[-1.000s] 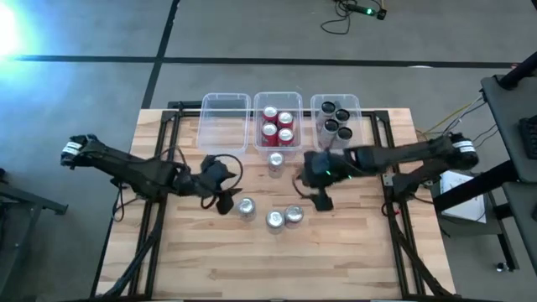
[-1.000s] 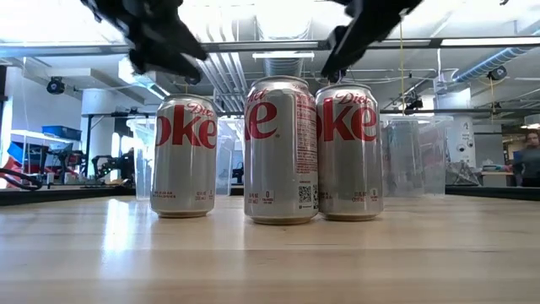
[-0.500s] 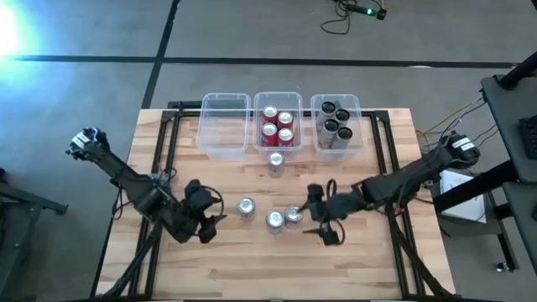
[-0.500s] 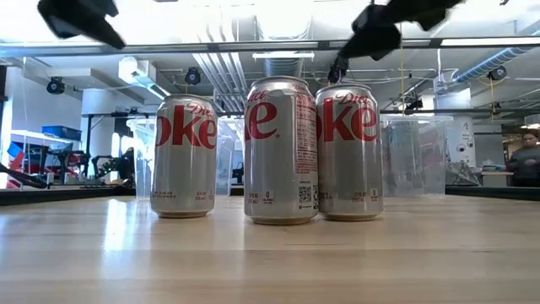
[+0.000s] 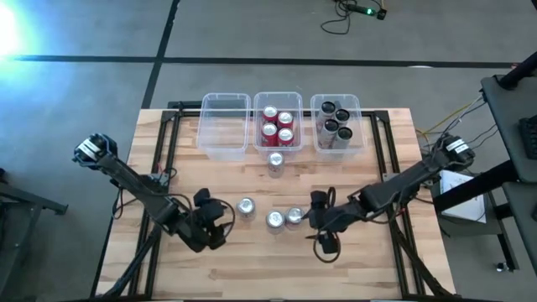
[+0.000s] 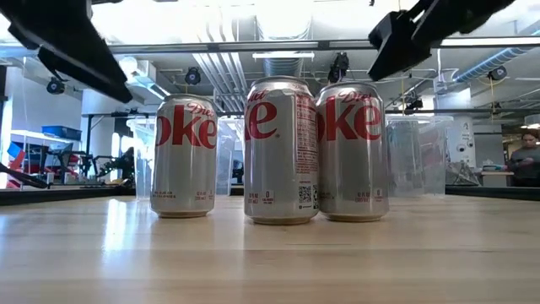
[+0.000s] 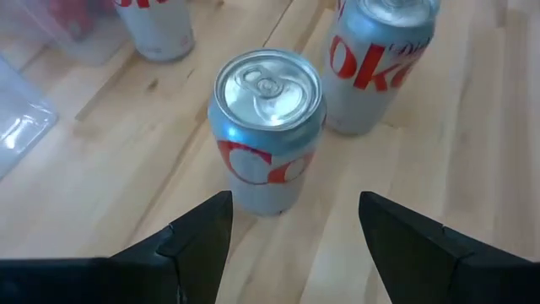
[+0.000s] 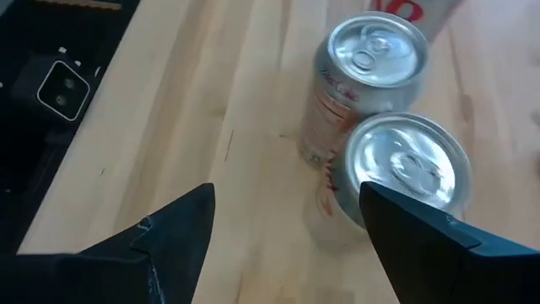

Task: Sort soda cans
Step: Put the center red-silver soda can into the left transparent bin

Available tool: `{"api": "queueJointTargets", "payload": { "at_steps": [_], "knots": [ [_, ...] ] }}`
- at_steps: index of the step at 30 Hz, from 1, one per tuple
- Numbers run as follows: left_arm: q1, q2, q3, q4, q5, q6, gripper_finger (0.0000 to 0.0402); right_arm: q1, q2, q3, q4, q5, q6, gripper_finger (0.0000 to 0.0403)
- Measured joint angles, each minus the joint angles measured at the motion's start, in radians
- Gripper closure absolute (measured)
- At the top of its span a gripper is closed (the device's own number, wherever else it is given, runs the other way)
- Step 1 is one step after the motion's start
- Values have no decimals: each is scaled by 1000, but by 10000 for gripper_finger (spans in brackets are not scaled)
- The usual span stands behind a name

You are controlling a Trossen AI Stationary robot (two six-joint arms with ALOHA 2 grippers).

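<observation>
My left claw [image 5: 220,225] wide open, empty, facing lone silver can [image 5: 246,207] | right claw [image 5: 323,228] open, empty, beside silver pair [image 5: 284,218] | likely lining up grasps.

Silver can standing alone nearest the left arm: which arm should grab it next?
Left. The left gripper is open beside that silver can and faces it squarely in its wrist view. The right gripper, also open, sits beyond the touching pair.

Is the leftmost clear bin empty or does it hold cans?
Empty: in the high view the leftmost bin shows only bare clear plastic, no cans.
</observation>
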Motion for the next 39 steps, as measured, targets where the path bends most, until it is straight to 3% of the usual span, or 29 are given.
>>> {"api": "queueJointTargets", "payload": {
  "at_steps": [8,12,21,29,35,39],
  "knots": [
    [38,74,-7,5,29,32,125,0,-21,164,-372,82,66,126],
    [68,109,-1,63,24,96,98,0,-21,232,-460,130,91,133],
    [199,233,-19,258,139,236,77,19,-20,222,-464,130,126,150],
    [276,191,23,245,242,255,77,24,-19,151,-448,130,171,158],
    [325,198,55,212,360,260,77,24,-19,146,-444,130,162,144],
    [341,209,56,206,368,269,77,24,-19,146,-445,130,155,129]
  ]
}}
